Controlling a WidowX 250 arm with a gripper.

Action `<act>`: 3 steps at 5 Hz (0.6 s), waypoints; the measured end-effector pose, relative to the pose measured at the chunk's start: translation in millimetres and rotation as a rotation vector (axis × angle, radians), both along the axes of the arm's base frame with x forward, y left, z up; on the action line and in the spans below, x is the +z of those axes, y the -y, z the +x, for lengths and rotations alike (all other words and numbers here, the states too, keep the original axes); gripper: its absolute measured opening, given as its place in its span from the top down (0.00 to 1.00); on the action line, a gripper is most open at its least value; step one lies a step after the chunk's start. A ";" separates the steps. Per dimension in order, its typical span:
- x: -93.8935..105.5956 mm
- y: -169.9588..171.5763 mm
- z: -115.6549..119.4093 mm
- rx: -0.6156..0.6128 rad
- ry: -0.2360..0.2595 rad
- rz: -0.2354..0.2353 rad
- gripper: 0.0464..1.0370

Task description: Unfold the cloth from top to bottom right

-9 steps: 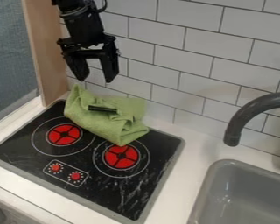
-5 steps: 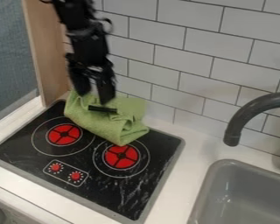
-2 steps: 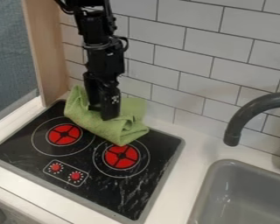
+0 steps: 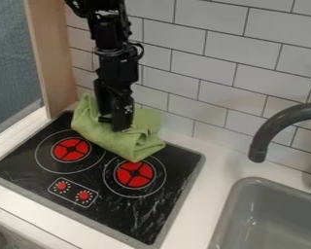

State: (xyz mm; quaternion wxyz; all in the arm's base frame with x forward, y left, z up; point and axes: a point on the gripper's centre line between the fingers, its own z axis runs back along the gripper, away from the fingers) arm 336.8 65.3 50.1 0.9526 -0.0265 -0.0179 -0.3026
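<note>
Down from above the cloth I come: since the first frame my black two-finger gripper (image 4: 114, 125) drops and turns as it goes, and since the last one it barely shifts. Beneath me, the crumpled light-green cloth (image 4: 135, 144) lies where it does in the earlier frames, at the back of the black stovetop (image 4: 119, 211) with its red burners. I am right at its upper middle. My jaws are wide open; I cannot tell whether any cloth is between them.

To my mind the step in hand is getting a grip on the top layer; the cloth is still bunched, so the unfolding itself is yet to begin. Next I need to close on one layer only, lift a little, then draw it away from the white tiled wall (image 4: 216, 58) behind me, toward the camera and the sink side. Pinching too many layers could drag the whole bundle instead.

The cloth's long axis runs aslant beneath me: one raised end points toward the pale wooden side panel (image 4: 51, 63), the other, a folded corner, goes past me toward the camera and the grey sink (image 4: 236, 194), reaching the edge of the nearer-to-sink red burner (image 4: 134, 174).
</note>
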 end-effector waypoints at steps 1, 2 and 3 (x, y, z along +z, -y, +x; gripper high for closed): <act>-12.1 -7.1 5.5 0.021 -0.026 0.017 0.04; -14.2 -7.6 5.7 0.034 -0.032 0.019 0.04; -23.5 -8.4 6.7 0.040 -0.059 0.031 0.10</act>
